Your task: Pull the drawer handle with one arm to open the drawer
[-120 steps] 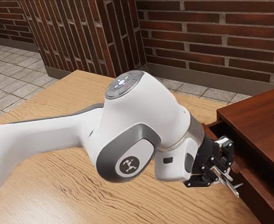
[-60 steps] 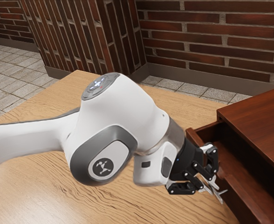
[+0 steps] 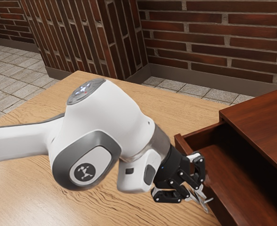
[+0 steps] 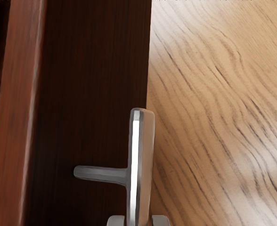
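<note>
- Drawer [image 3: 199,134] sits at the lower right of the exterior view, drawn part of the way out of the dark wood cabinet [image 3: 256,117], its inside open to the eye.
- Its handle [image 3: 203,198] is a pale metal bar standing off the drawer front on a short post [image 4: 98,173]. Its long axis runs along the front, level with the bench [image 3: 44,197].
- My fingers [image 3: 198,165] are clamped on that bar, one on each side, so the grip crosses the bar's long axis; in the wrist view the two tips pinch it right by the hand.
- From my fingers the cabinet lies toward the exterior view's right, with bare bench on the opposite side.
- I judge the pull must run straight off the drawer front, toward the exterior view's lower left and square to the bar, or the drawer may bind.
</note>
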